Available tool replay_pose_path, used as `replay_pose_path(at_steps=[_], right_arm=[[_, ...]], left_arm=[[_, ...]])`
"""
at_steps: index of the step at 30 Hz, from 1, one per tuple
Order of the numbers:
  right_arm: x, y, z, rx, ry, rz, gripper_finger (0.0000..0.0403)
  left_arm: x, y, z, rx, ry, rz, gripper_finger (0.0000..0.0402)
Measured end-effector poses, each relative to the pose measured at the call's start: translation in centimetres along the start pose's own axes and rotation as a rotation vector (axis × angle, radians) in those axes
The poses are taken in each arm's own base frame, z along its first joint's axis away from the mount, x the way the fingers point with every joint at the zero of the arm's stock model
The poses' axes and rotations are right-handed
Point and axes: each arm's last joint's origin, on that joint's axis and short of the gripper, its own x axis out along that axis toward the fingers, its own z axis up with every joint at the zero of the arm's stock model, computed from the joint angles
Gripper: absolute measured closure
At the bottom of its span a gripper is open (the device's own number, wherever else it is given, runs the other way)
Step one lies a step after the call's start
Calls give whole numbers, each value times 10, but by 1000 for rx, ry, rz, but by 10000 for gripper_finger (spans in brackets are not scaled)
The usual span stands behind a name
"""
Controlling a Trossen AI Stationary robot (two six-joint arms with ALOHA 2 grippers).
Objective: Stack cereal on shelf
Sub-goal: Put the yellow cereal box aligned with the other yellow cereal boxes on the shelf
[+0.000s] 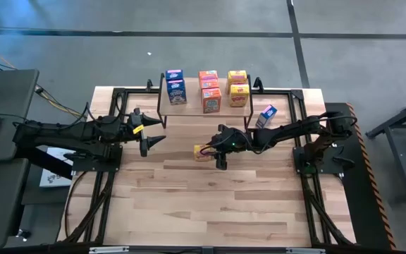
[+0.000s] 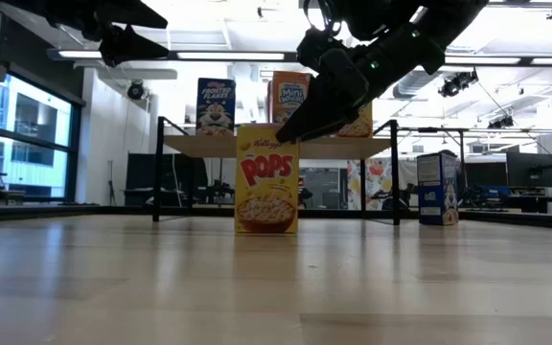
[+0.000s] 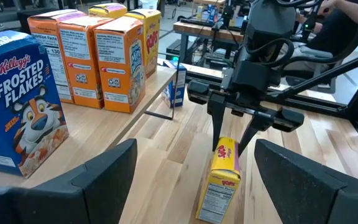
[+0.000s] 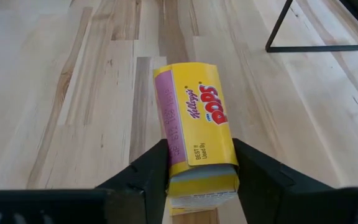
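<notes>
High view shows the right gripper (image 1: 220,156) near the middle of the table (image 1: 210,204), lowered over a yellow Pops box (image 1: 202,152) that stands upright on the wood in front of the shelf (image 1: 204,113). In the right wrist view its two fingers (image 4: 146,171) sit on either side of the box's top end, close against the broad faces, so the pincer reads as grasping the yellow Pops box. The low view has that box resting on the tabletop with its printed front facing the camera.

On the shelf, toward the table's far edge, stand two blue Frosted Flakes boxes (image 1: 175,85) at the left end, three orange boxes (image 1: 210,88) in the centre and two more yellow boxes (image 1: 237,87) at the right end. A third blue box (image 1: 266,116) stands on the table just off the shelf's right end, turned at an angle.

The left gripper (image 1: 156,136) hangs above the table near the shelf's left legs, apart from every box; the left wrist view shows its fingers (image 3: 101,176) spread wide and released.
</notes>
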Motion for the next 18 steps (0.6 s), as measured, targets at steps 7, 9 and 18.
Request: replay_pose_path(at_steps=[7,9,18], right_arm=[[0,0,0,-7,0,0,252],[0,0,0,-7,-1,0,252],[-8,0,6,-6,-25,0,251]], left_arm=[[0,0,0,0,0,0,85],[0,0,0,0,0,0,85],[0,0,0,0,0,0,85]])
